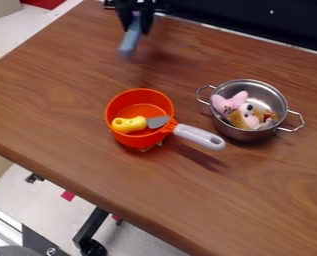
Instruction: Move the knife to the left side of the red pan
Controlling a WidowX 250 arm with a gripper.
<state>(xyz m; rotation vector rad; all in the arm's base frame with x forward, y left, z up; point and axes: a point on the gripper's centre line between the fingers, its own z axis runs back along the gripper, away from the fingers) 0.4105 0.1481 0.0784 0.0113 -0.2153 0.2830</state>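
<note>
The wooden table (187,210) slants across the foreground. On it, the red pan (140,93) holds 1 yellow-handled tool (130,124); to its right, a steel pot (246,134) with 2 handles holds plush toys (230,101). Beyond the pan, the gripper (138,26) hangs clenched on a blurred, blue-grey, knife-like thing (129,43).

On the table (207,210), the pan (132,141) with a utensil (129,124) inside stands left of the pot (246,134) holding toys (229,102).
</note>
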